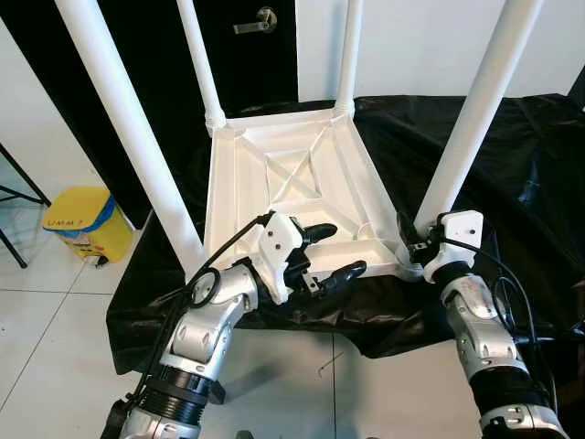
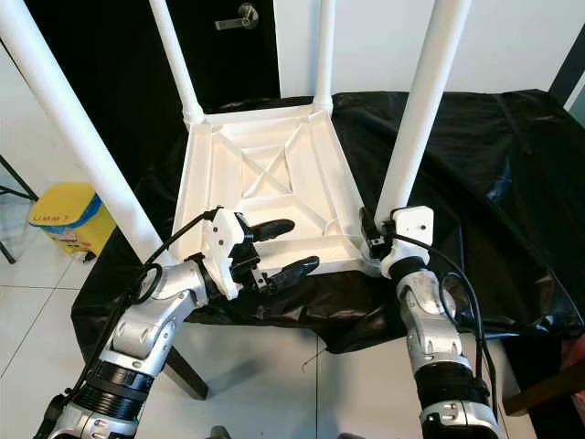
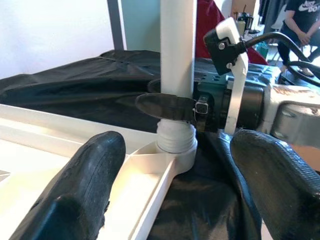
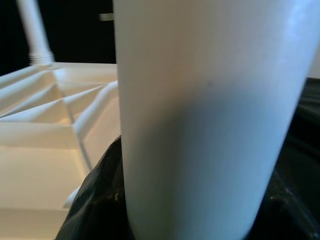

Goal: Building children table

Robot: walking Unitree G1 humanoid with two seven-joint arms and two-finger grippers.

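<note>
Tabletop (image 1: 292, 183), white plastic, lies upside down on a black sheet (image 1: 512, 165) covering the counter, with four white legs standing upright at its corners. Right gripper (image 3: 172, 107) is at the near right leg (image 1: 462, 146), jaws closed around its base just above the corner socket. Left gripper (image 1: 334, 251) hovers at the near edge of the tabletop, jaws wide apart and holding nothing.

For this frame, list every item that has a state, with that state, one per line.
Table top: upside down on the black sheet, four legs upright in its corners.
Near right leg: seated in its socket, clasped low down.
Right hand: shut on that leg.
Left hand: open, over the near edge.
Door: closed.
</note>
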